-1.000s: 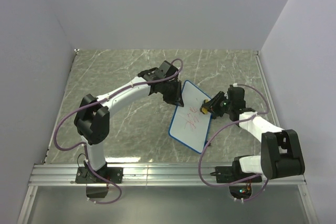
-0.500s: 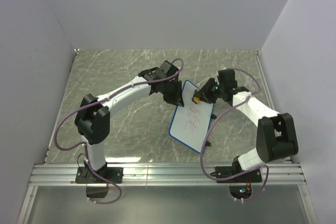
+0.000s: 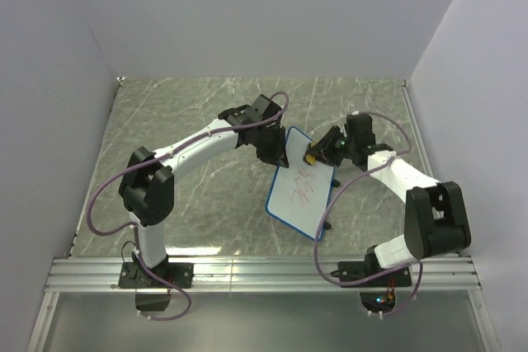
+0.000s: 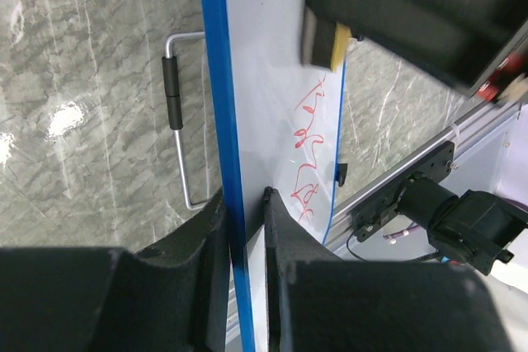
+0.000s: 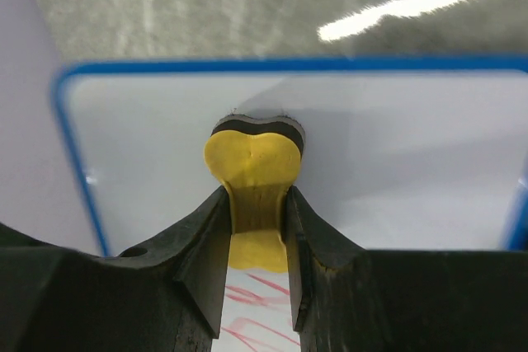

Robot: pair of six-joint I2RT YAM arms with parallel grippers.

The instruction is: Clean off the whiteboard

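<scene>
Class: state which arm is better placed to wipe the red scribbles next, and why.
Right. The right end effector is shut on the yellow eraser, held against the whiteboard near the red scribbles. The left end effector is shut on the board's blue frame, steadying it.

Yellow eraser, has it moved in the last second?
Yes. The yellow eraser slid along the whiteboard, from its right edge toward its far end.

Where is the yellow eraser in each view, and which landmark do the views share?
Top view: eraser right of centre, on the whiteboard's far end.
Left wrist: eraser at the top edge, against the whiteboard.
Right wrist: eraser at centre, pinched in the right gripper.
Shared landmark: the whiteboard's blue frame.
</scene>
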